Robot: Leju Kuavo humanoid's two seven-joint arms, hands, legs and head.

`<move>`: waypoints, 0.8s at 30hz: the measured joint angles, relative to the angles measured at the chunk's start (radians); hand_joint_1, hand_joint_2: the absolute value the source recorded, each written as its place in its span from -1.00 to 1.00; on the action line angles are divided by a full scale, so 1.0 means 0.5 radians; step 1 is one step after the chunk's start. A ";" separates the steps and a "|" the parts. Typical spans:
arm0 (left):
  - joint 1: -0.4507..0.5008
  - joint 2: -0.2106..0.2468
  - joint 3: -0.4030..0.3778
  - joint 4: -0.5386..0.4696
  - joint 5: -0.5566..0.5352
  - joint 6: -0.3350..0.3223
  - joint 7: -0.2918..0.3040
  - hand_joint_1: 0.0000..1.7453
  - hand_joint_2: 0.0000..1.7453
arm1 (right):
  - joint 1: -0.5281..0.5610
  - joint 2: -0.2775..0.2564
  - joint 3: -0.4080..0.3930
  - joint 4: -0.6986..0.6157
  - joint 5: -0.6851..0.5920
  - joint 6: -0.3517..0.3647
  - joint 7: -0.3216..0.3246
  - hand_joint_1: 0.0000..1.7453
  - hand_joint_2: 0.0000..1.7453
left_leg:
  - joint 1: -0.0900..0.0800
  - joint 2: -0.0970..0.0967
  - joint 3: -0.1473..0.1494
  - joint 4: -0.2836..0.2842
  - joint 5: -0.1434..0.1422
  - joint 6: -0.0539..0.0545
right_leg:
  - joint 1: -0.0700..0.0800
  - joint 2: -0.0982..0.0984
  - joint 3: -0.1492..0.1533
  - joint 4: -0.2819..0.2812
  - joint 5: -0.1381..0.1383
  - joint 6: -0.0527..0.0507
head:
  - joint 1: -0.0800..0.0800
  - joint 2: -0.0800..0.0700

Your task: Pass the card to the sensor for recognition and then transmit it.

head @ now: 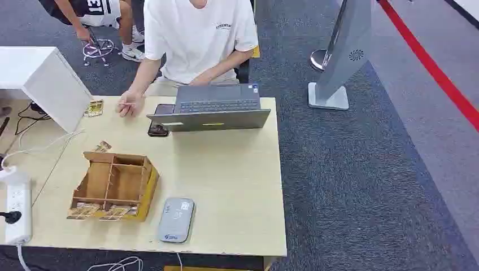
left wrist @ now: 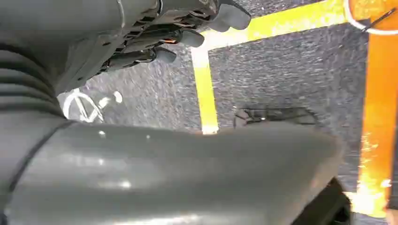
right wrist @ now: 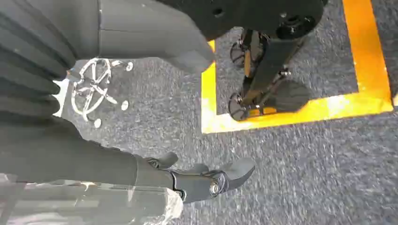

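Note:
A brown cardboard box (head: 116, 183) with several compartments stands on the left of the wooden table (head: 237, 186). Patterned cards (head: 101, 212) lie in its front slots, and one card (head: 103, 147) lies just behind it. Another card (head: 94, 108) lies at the far left, near a person's hand (head: 130, 104). A flat grey sensor (head: 176, 219) rests by the table's front edge, right of the box. My left hand (left wrist: 178, 33) hangs over the carpet with fingers apart, holding nothing. My right hand (right wrist: 206, 178) also hangs over the floor, fingers stretched out and empty.
A person in a white shirt (head: 195, 39) sits behind a grey laptop (head: 217, 107), a dark phone (head: 159, 129) beside it. A white case (head: 48, 79) and a power strip (head: 18, 206) are at the left. A grey kiosk stand (head: 342, 56) rises at the right.

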State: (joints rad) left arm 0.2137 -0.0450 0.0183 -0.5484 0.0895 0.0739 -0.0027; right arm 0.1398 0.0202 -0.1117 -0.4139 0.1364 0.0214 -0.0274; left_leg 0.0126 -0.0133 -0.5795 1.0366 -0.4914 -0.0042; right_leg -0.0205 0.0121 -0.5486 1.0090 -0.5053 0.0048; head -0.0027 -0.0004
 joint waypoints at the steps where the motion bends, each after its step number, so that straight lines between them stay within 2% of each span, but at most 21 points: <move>1: 0.020 -0.011 -0.004 -0.041 0.021 0.022 -0.002 -1.00 1.00 | -0.004 0.007 -0.028 -0.005 0.038 0.007 -0.009 -1.00 1.00 | 0.000 0.000 0.000 0.000 0.000 0.000 | 0.000 0.000 0.000 0.000 0.000 0.000 | 0.001 0.000; 10: 0.189 -0.110 -0.056 -0.433 0.128 0.212 0.002 -1.00 1.00 | -0.033 0.085 -0.308 -0.080 0.422 -0.021 -0.109 -1.00 1.00 | 0.000 0.000 0.000 0.000 0.000 0.000 | 0.000 0.000 -0.001 0.000 0.000 0.000 | 0.000 0.000; 11: 0.209 -0.118 -0.060 -0.477 0.141 0.236 0.002 -1.00 1.00 | -0.036 0.093 -0.346 -0.092 0.474 -0.023 -0.126 -1.00 1.00 | 0.000 0.000 0.000 0.000 0.000 0.000 | 0.000 0.000 0.000 0.000 -0.001 0.000 | 0.001 0.000; 12: 0.220 -0.120 -0.063 -0.508 0.224 0.315 -0.010 -1.00 1.00 | -0.039 0.105 -0.375 -0.100 0.580 -0.007 -0.194 -1.00 1.00 | 0.000 0.000 -0.001 0.000 0.000 0.000 | 0.000 -0.001 -0.001 0.000 -0.001 0.000 | -0.001 0.000; 13: 0.218 -0.114 -0.063 -0.509 0.392 0.470 -0.047 -1.00 1.00 | -0.037 0.107 -0.381 -0.102 0.768 0.026 -0.343 -1.00 1.00 | 0.000 -0.001 -0.002 0.000 0.000 0.000 | 0.000 -0.001 -0.001 0.000 -0.001 0.000 | 0.000 0.000; 14: 0.212 -0.118 -0.066 -0.509 0.634 0.705 -0.072 -1.00 1.00 | -0.036 0.111 -0.379 -0.102 1.043 0.055 -0.507 -1.00 1.00 | 0.001 -0.001 -0.001 0.000 -0.001 -0.001 | 0.001 -0.001 0.000 0.000 -0.002 -0.001 | 0.000 0.000; 15: 0.204 -0.125 -0.068 -0.509 0.852 0.936 -0.083 -1.00 1.00 | -0.039 0.111 -0.379 -0.103 1.397 0.071 -0.614 -1.00 1.00 | 0.001 0.000 0.000 0.000 -0.002 -0.002 | 0.001 0.000 0.000 0.000 -0.002 -0.002 | 0.002 0.000; 16: 0.202 -0.125 -0.068 -0.509 1.012 1.131 -0.086 -1.00 1.00 | -0.044 0.111 -0.379 -0.104 1.859 0.072 -0.636 -1.00 1.00 | 0.001 0.002 0.003 0.000 -0.002 -0.001 | 0.001 0.001 -0.001 0.000 -0.002 -0.002 | -0.001 0.000; 17: 0.202 -0.124 -0.068 -0.509 1.032 1.215 -0.088 -1.00 1.00 | -0.048 0.111 -0.379 -0.104 2.199 0.077 -0.634 -1.00 1.00 | 0.001 0.001 0.005 0.000 -0.002 -0.001 | 0.001 0.001 -0.002 0.000 -0.003 0.000 | -0.001 0.000; 19: 0.216 -0.111 -0.067 -0.507 0.938 1.130 -0.092 -1.00 1.00 | -0.038 0.111 -0.376 -0.103 2.681 0.076 -0.607 -1.00 1.00 | 0.000 -0.008 0.002 0.001 -0.002 0.000 | 0.000 -0.007 -0.002 0.000 -0.005 0.002 | -0.001 0.000; 20: 0.212 -0.108 -0.067 -0.504 0.904 1.081 -0.092 -1.00 1.00 | -0.034 0.111 -0.374 -0.103 2.757 0.073 -0.594 -1.00 1.00 | 0.000 -0.010 0.000 0.001 -0.002 0.000 | 0.000 -0.009 -0.001 0.000 -0.005 0.002 | -0.003 0.000; 21: 0.206 -0.105 -0.067 -0.499 0.876 1.036 -0.092 -1.00 -1.00 | -0.032 0.111 -0.368 -0.102 2.701 0.069 -0.579 -1.00 1.00 | 0.000 -0.009 0.000 0.000 -0.002 0.000 | 0.000 -0.009 0.001 0.000 -0.005 0.002 | -0.002 0.000; 22: 0.201 -0.103 -0.068 -0.491 0.849 1.001 -0.092 -1.00 -1.00 | -0.032 0.111 -0.359 -0.102 2.560 0.066 -0.567 -1.00 1.00 | 0.000 -0.007 0.000 0.000 -0.002 0.000 | 0.000 -0.007 0.002 0.000 -0.005 0.002 | -0.003 0.000; 24: 0.181 -0.099 -0.068 -0.471 0.790 0.937 -0.090 -1.00 -1.00 | -0.031 0.110 -0.334 -0.102 2.082 0.056 -0.532 -1.00 1.00 | 0.000 -0.006 0.001 0.000 -0.002 0.000 | 0.000 -0.006 0.001 0.000 -0.005 0.002 | -0.002 0.000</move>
State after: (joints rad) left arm 0.3042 -0.0946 -0.0156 -0.7840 0.4846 0.5425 -0.0477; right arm 0.1241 0.0752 -0.2789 -0.4650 1.1774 0.0492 -0.2934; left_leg 0.0127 -0.0161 -0.5790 1.0367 -0.4924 -0.0043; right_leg -0.0205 0.0093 -0.5479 1.0090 -0.5080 0.0058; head -0.0038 -0.0004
